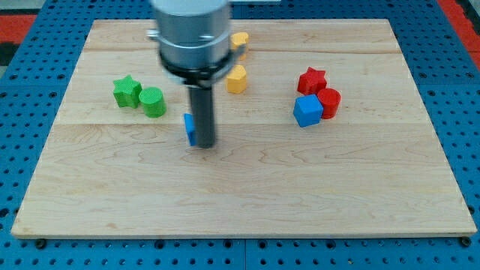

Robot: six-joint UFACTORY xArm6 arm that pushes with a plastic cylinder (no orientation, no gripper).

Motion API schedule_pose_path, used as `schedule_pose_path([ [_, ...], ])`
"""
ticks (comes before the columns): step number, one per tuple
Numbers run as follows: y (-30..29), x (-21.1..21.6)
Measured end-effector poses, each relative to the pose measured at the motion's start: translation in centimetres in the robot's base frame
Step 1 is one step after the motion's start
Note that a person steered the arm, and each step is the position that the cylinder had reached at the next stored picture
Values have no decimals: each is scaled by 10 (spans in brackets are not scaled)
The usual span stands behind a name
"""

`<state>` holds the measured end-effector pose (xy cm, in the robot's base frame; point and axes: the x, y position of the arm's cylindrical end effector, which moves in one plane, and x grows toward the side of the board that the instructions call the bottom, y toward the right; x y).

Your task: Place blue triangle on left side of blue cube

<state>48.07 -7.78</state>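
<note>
My tip rests on the wooden counter left of centre, touching the blue triangle — only a sliver shows at the rod's left edge. The blue cube sits well apart at centre right, against a red star and red cylinder. The arm ends in a bare rod — no fingers.

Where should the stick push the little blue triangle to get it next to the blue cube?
Push its left face. My tip now sits against the blue triangle on its right, hiding most of it. The blue cube lies toward the view's right, so I'd probably circle round to the triangle's left first.
</note>
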Motion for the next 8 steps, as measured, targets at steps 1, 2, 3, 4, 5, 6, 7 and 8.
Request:
schedule_pose_path([
  [1, -36, 2],
  [2, -74, 9],
  [3, -85, -23],
  [4, -54, -41],
  [5, 8, -41],
  [6, 66, -34],
  [7, 11, -6],
  [8, 13, 12],
])
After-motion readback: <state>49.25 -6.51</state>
